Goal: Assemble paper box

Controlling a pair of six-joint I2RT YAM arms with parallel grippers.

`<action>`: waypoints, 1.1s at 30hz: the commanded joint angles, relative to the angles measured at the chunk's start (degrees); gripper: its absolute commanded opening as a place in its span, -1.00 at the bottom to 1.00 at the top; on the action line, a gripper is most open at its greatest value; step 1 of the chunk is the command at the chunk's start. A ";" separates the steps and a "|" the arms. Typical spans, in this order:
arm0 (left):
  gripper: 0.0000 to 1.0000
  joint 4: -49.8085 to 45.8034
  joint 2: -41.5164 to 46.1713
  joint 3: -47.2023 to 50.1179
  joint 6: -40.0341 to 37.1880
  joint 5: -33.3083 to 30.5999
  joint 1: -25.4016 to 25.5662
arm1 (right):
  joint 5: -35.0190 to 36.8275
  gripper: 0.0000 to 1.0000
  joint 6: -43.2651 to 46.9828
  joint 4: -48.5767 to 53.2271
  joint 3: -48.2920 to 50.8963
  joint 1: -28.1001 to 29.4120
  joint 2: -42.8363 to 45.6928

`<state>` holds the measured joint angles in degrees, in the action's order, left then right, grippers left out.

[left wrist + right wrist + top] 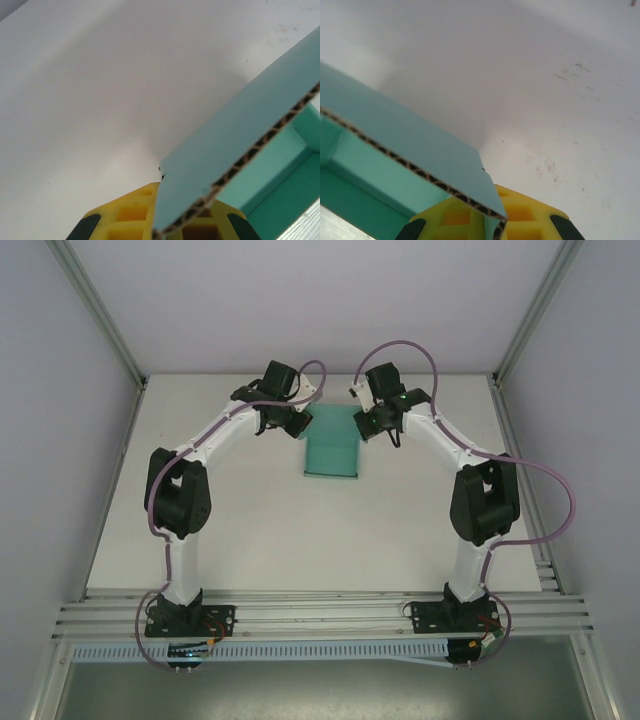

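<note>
From overhead I see the paper box [330, 445] lying on the white table [300, 540], a little toward 12 o'clock from the table's middle, midway between the two arms. My left end effector [292, 423] sits at the box's 10 o'clock corner and my right end effector [376, 423] at its 2 o'clock corner, each touching the teal card.

In the left wrist view the yellow fingers [127, 212] are clamped together on a wall of the card; its corrugated edge runs from 6 o'clock up toward 3 o'clock, and the box's teal inside opens at 4 o'clock. The right wrist view mirrors this: the right fingers [525, 215] pinch a card wall that crosses from 9 o'clock down to 6 o'clock, with the inside at 8 o'clock. In both views the held wall hides much of the box behind it.

Faint dark scuffs [547, 167] mark the table at 3 o'clock of the right wrist view. Purple cables [400, 345] loop over both wrists. Grey side walls [50, 440] stand at 9 and 3 o'clock, and aluminium rails [320, 612] cross at 6 o'clock, where the arm bases are bolted.
</note>
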<state>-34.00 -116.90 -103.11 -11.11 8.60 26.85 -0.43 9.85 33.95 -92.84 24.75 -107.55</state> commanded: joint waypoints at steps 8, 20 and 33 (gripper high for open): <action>-1.00 -0.60 -1.74 -6.10 25.83 -0.98 1.24 | -4.90 -1.00 -26.87 -6.76 -2.05 0.12 -0.76; -1.00 5.73 -4.55 -4.45 41.06 3.86 1.36 | -3.29 -1.00 -34.01 -13.00 4.56 1.95 -0.28; -1.00 19.82 -0.25 10.24 38.40 5.49 2.90 | 4.67 -1.00 -37.93 -26.49 17.91 5.16 2.68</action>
<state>-19.29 -118.65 -95.83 25.39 6.70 27.57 3.46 -25.98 11.27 -77.45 27.35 -104.99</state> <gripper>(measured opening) 0.045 0.048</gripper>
